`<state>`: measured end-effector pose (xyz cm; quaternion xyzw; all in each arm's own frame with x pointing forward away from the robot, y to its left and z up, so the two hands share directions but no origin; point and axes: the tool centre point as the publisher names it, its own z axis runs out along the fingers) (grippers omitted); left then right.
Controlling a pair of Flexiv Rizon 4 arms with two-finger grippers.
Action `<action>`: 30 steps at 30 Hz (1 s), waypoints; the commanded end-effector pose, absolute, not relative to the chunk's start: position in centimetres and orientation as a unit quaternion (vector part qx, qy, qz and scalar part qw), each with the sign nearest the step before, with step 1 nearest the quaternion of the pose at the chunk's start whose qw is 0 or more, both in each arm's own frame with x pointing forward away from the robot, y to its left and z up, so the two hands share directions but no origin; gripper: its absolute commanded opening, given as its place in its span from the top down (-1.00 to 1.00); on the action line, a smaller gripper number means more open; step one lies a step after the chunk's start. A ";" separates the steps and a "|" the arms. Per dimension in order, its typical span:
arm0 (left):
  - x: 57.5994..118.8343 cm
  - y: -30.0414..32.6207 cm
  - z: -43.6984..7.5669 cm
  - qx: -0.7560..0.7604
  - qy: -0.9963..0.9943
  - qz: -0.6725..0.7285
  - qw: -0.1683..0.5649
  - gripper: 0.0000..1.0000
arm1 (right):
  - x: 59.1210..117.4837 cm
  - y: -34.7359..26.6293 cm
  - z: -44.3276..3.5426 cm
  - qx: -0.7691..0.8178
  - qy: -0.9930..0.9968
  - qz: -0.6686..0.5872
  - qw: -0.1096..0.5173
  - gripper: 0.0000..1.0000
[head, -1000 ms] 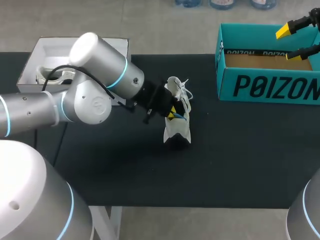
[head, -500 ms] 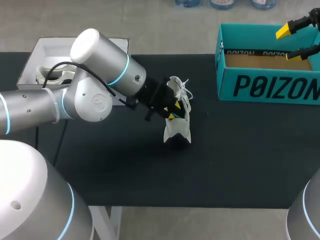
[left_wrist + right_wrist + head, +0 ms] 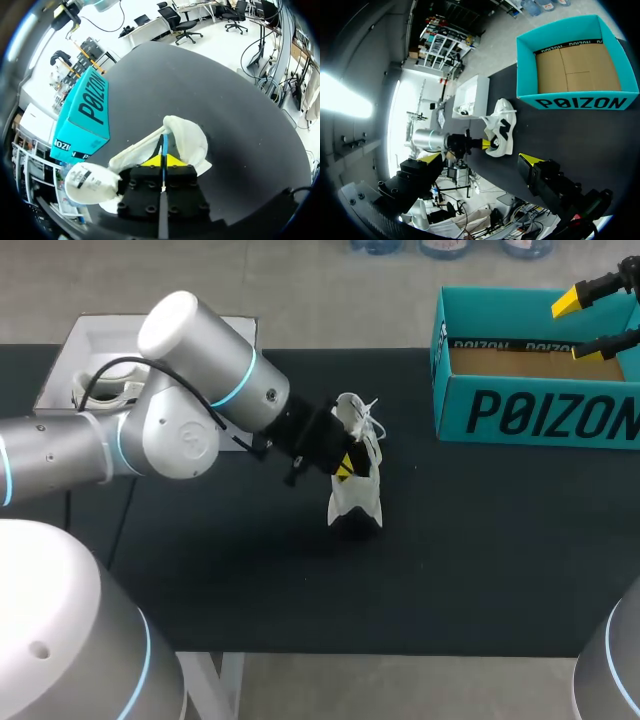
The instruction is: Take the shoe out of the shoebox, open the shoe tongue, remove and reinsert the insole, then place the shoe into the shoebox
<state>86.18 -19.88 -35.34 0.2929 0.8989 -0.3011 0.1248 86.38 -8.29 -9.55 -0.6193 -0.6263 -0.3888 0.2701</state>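
The flat, matte black counter (image 3: 450, 580) has the shoe (image 3: 356, 495) standing on it, out of its box. It's white, soft and kinda crumpled-looking, dark at the low end, with loose white laces (image 3: 367, 418) flopping off the far end. The left tool (image 3: 163, 159) is right at the shoe's opening, its yellow wedge tips pressed together on a thin blue-edged flap of the shoe. Can't tell if that's tongue or insole. The smooth silver left arm (image 3: 190, 425), with light-blue rings, comes at the shoe from its left. Farther back, left of the shoe, is a white open box (image 3: 75, 345). Right of and beyond the shoe, well apart, sits the teal cardboard shoebox (image 3: 540, 415), plain brown inside. The right tool (image 3: 573, 328) hangs over its far corner, fingers spread wide.
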 end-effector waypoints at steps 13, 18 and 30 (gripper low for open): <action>86.3 -20.2 -34.0 0.300 0.892 -0.313 0.126 -0.71 | 86.3 -8.3 -9.6 -0.620 -0.626 -0.388 0.269 -1.00; 87.0 -19.5 -31.2 0.335 0.884 -0.295 0.137 -1.00 | 86.3 -8.3 -9.6 -0.620 -0.626 -0.388 0.269 -1.00; 88.6 -18.9 -30.6 0.550 0.825 -0.114 0.060 1.00 | 86.3 -8.3 -9.6 -0.620 -0.626 -0.388 0.269 -1.00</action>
